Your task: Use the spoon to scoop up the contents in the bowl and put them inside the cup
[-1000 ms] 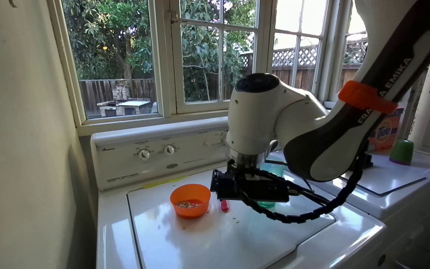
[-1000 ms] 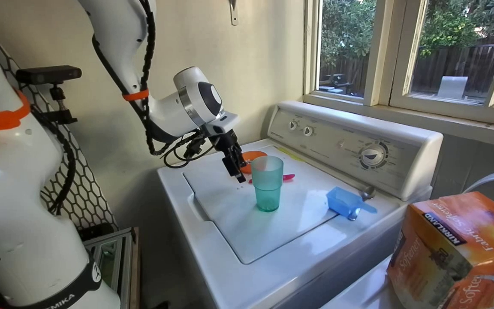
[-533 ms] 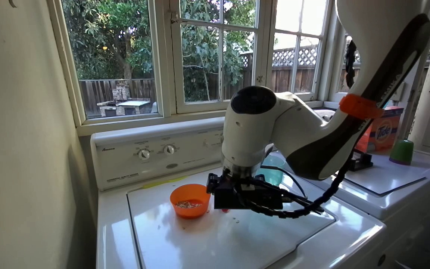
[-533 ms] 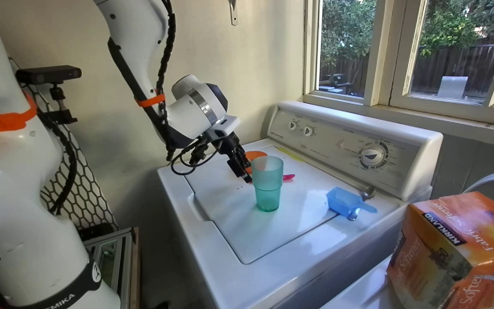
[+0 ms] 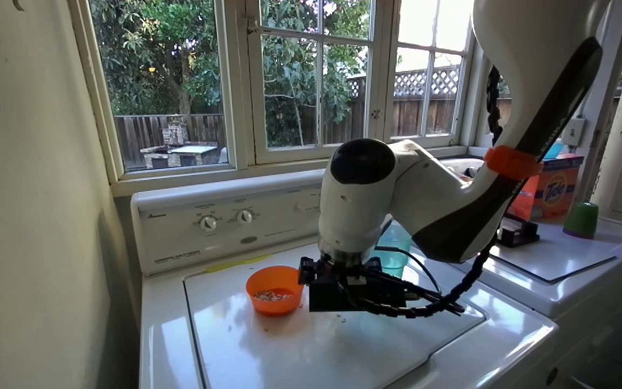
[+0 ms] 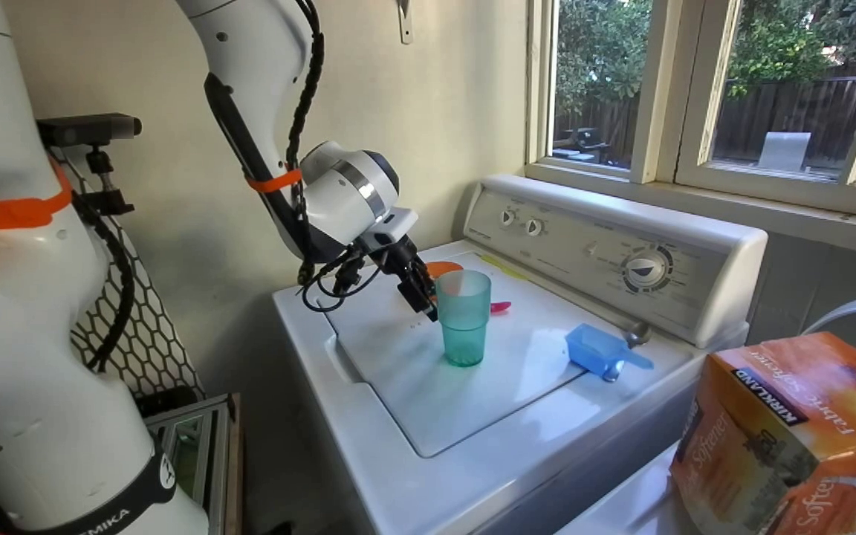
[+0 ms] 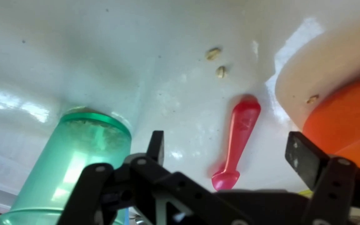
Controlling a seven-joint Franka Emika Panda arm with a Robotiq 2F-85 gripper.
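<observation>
Lying on the white lid, the red-pink spoon is framed, in the wrist view, between the spread, released fingers of the gripper; it is flanked by the upright teal cup and the orange bowl, where pale bits are held

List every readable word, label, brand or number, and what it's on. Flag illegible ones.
"Tide" on the red-orange box
"KIRKLAND" on the orange carton
"Fabric", same carton, faint
"Softener", same carton, more than once
"MIKA" on the robot's base, cut off by the picture's edge
Washer panel: badge and dial markings too small to read
Black arm strip: lettering too blurred
Spoon, bowl, cup: none legible
</observation>
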